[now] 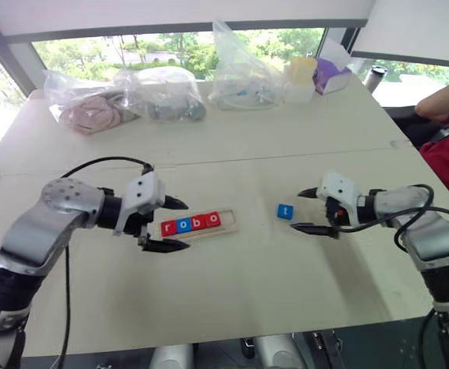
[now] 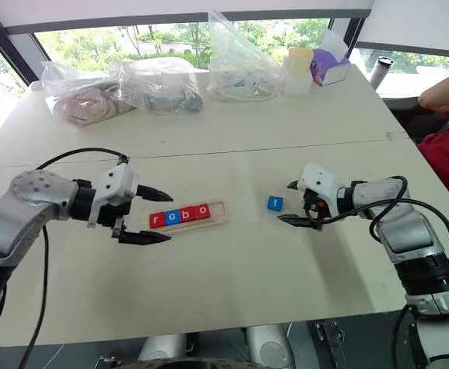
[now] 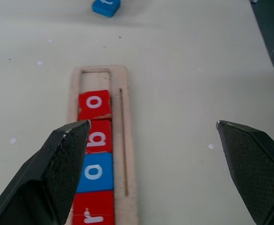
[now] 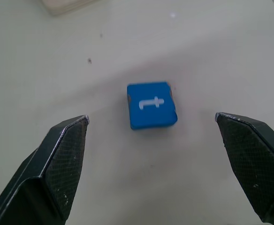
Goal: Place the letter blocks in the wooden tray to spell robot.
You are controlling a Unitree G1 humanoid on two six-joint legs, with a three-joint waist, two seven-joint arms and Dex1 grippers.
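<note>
Head stereo pair: high, facing forward-down over table (image 1: pixel 232 300), sharing wooden tray (image 1: pixel 228 226). Left wrist camera: close above tray, lengthwise. Right wrist camera: close, facing blue t block (image 4: pixel 151 105) beside tray.

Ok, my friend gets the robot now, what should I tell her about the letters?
Left gripper: open, holding nothing, at the left end of the wooden tray.
Right gripper: open, holding nothing, just right of the blue t block.
Done: r, o, b, o sit in a row in the tray, filling it from the left.
Left to do: the t lies on the table, between the tray and the right gripper. Pick it up and put it in the free slot at the tray's right end.
</note>
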